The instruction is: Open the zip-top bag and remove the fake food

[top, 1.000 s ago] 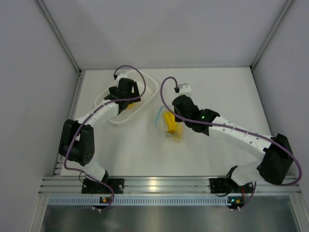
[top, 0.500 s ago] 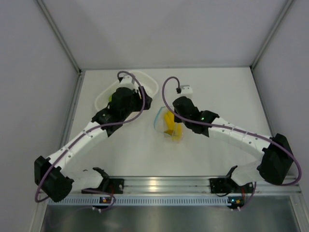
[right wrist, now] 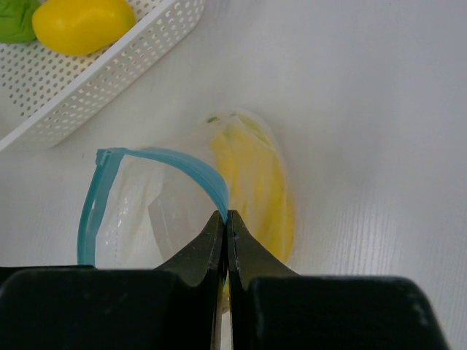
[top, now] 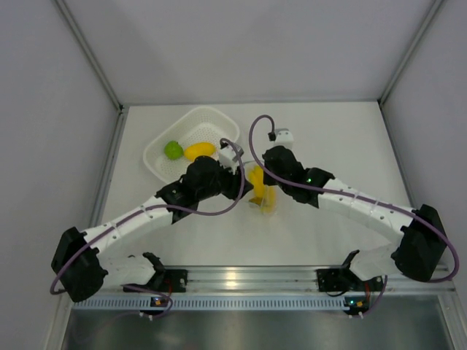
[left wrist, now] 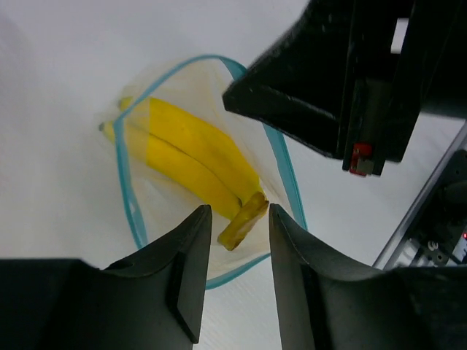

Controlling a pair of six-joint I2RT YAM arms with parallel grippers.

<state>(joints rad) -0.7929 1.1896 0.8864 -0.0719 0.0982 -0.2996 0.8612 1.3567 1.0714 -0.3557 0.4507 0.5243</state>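
left wrist: zip-top bag (left wrist: 164,215) gaping, banana bunch (left wrist: 190,157) inside; left claw (left wrist: 236,219) apart, right claw (right wrist: 225,219) pinching zip strip (right wrist: 168,157).

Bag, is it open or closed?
Open. The bag's zip strip gapes in a wide loop, with the banana showing inside.

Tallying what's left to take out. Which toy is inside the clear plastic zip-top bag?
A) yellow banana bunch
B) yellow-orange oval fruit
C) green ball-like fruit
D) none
A: the yellow banana bunch lies inside the clear plastic zip-top bag; the green ball-like fruit and yellow-orange oval fruit sit in the white perforated basket.
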